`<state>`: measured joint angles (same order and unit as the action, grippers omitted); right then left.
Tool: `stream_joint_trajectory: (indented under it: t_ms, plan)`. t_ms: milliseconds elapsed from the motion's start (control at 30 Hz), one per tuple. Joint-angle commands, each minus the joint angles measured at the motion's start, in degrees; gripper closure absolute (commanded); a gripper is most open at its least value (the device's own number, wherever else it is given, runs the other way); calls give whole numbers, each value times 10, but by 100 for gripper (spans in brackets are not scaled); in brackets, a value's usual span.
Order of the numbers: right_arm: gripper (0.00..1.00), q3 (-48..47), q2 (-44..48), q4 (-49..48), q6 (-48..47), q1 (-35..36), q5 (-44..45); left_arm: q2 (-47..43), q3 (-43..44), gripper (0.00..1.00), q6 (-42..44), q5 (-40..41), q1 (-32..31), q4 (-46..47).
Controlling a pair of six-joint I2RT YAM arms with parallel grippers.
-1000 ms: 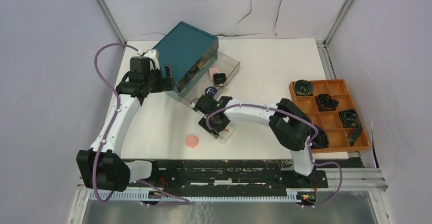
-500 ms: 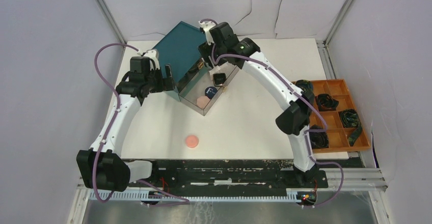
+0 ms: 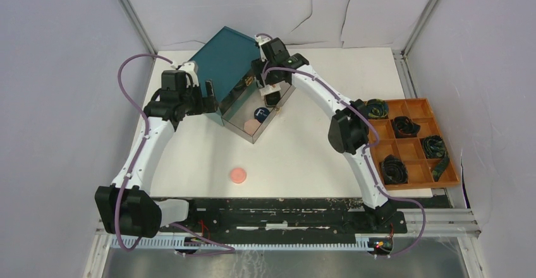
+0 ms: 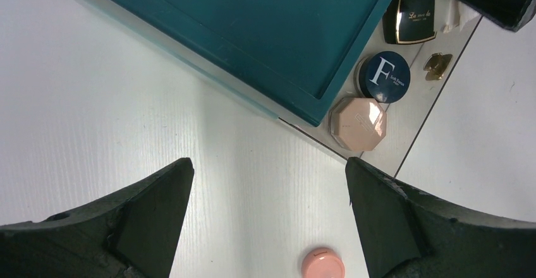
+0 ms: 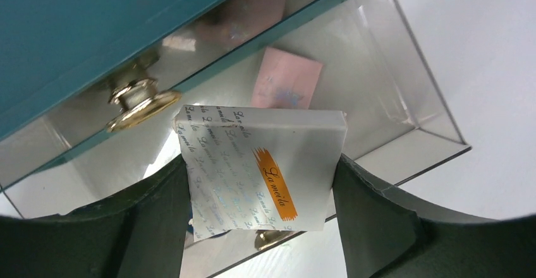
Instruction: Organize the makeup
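Note:
My right gripper [image 5: 262,189] is shut on a white pad [image 5: 265,170] printed with script and an orange band. It holds the pad above the clear drawer [image 5: 411,101] pulled out of the teal box [image 3: 227,57]. A pink square [image 5: 284,79] lies in the drawer under it. The left wrist view shows a black compact [image 4: 415,23], the dark-blue "F" tin [image 4: 382,76] and a beige disc [image 4: 358,122] in the drawer. A pink disc [image 3: 238,175] lies alone on the table. My left gripper [image 4: 268,183] is open and empty beside the box's left corner.
A gold knob [image 5: 142,104] sits on the teal box's upper drawer front. An orange compartment tray [image 3: 417,108] with dark rolled bundles stands at the right edge. Grey walls close in the white table on three sides.
My right arm swung from the table's front middle up to the drawer, carrying the white pad, then shifted slightly left. A beige disc now lies in the drawer. The left arm has not moved.

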<state>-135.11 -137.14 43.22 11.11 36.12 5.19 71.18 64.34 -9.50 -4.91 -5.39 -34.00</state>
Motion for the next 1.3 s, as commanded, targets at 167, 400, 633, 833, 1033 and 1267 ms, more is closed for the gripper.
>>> stream_joint_trajectory:
  t_ms: [167,400,633,833,1033,1267]
  plan:
    - [50,-32,-26,-53,21,-37,18,-5,22,4,28,-18,-2,14]
    - [11,-23,-22,-47,12,-47,25,-4,22,5,36,-21,-2,14]
    - [0,11,22,-68,-7,-56,20,-8,32,5,43,-14,-2,6]
    - [0,36,74,-77,-8,-60,20,-26,43,5,24,-6,-5,-11]
    - [0,76,123,-78,-1,-71,8,-69,5,4,-49,22,-103,4]
    - [0,154,171,-86,-6,-76,10,-115,-147,2,-147,56,-191,48]
